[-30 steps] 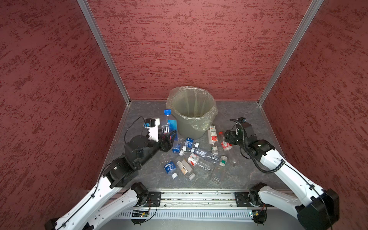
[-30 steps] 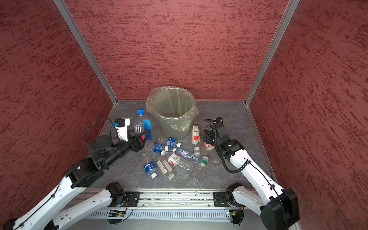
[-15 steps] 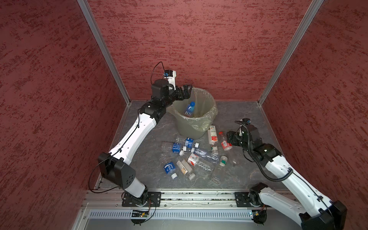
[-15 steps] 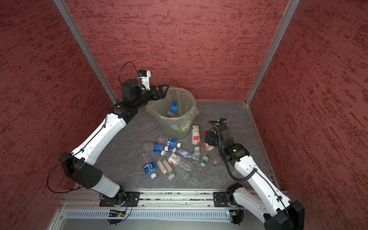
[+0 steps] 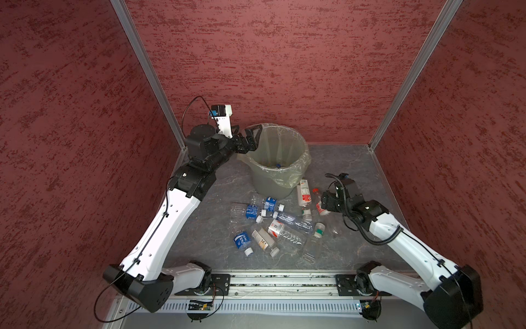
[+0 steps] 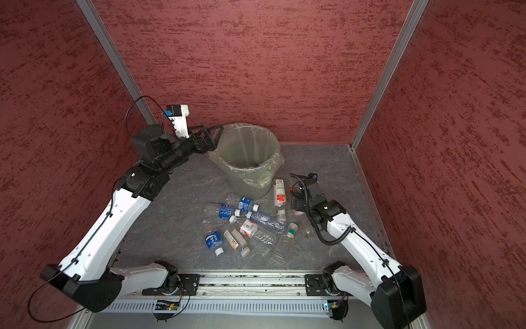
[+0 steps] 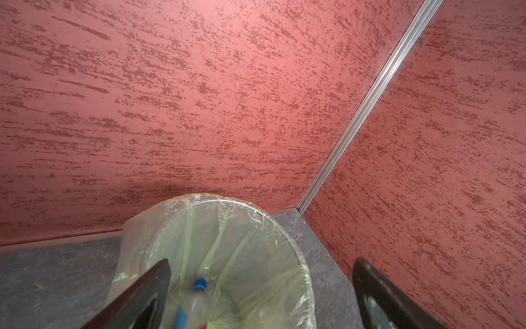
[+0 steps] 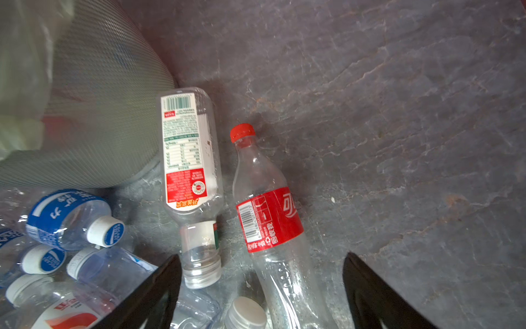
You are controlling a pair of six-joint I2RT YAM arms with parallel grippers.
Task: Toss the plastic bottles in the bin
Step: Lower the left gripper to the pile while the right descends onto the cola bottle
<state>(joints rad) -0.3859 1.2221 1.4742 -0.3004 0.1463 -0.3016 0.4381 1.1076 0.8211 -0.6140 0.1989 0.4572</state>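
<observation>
Grey veined tabletop (image 5: 341,159), the bin (image 5: 267,186) upright on it, plastic bottles (image 5: 290,222) scattered just beside.

White arm shells (image 5: 170,216), black joints (image 5: 145,287), looping black cables (image 5: 378,243).

left jaws: apart beside bin (image 5: 269,185) rim | bottles (image 5: 288,221): strewn on floor (image 5: 213,228)

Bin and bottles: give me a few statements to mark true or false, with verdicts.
1. The left end effector holds a bottle. False: it is open and empty by the rim of the bin.
2. A blue-capped bottle lies inside the bin. True.
3. The right end effector is shut. False: it is open, jaws either side of the red-capped bottle.
4. The red-capped bottle lies on the table. True.
5. The bin has tipped over. False: it stands upright.
</observation>
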